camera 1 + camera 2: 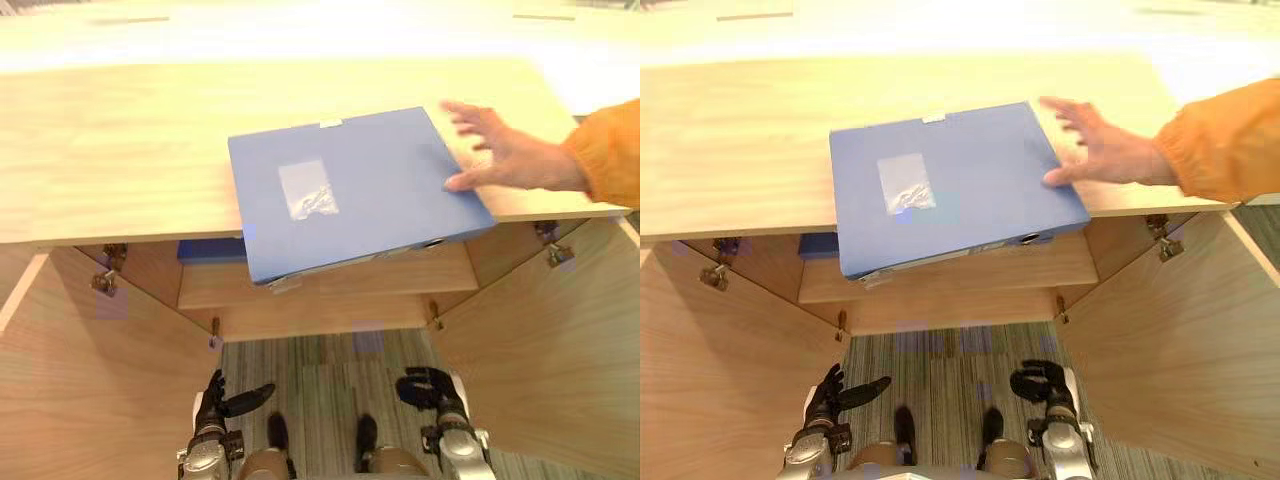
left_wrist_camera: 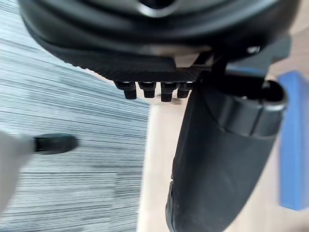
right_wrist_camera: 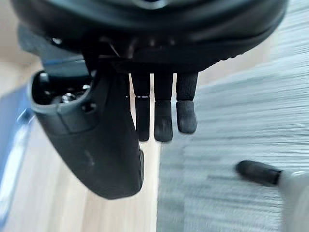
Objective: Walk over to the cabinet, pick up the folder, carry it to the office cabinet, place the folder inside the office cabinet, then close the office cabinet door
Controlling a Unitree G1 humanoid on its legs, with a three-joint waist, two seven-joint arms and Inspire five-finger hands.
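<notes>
A: Whereabouts of folder (image 1: pixel 350 190)?
B: Lying flat on cabinet top (image 1: pixel 120 140), blue, turned at an angle. Near corner poking out past the front edge, over the open inside. Clear pocket (image 1: pixel 308 190) on the cover, facing up.

A: Gripped by anything?
B: Just a person's hand (image 1: pixel 505 150) on it, orange sleeve (image 1: pixel 610 150), in from the R side. Fingers spread over the far R corner, thumb at the R edge.

A: And the cabinet below?
B: Wide open. L door (image 1: pixel 90 390) and R door (image 1: pixel 540 360) both swung out toward the robot, hinges (image 1: pixel 105 280) showing just under the top. Shelf (image 1: pixel 340 285) inside, w/ another blue item (image 1: pixel 210 250) at its L end, partly tucked under the overhang.

A: L hand (image 1: pixel 222 400)?
B: Down low btw the doors, over striped floor (image 1: pixel 330 355), well apart from folder. Fingers straight, thumb stuck out sideways. Empty.

A: R hand (image 1: pixel 430 388)?
B: Approx same height, other side, also well below the folder. In its wrist view, fingers (image 3: pixel 163 116) hanging loose in a row, thumb alongside, closed on nothing. Relaxed, empty.
</notes>
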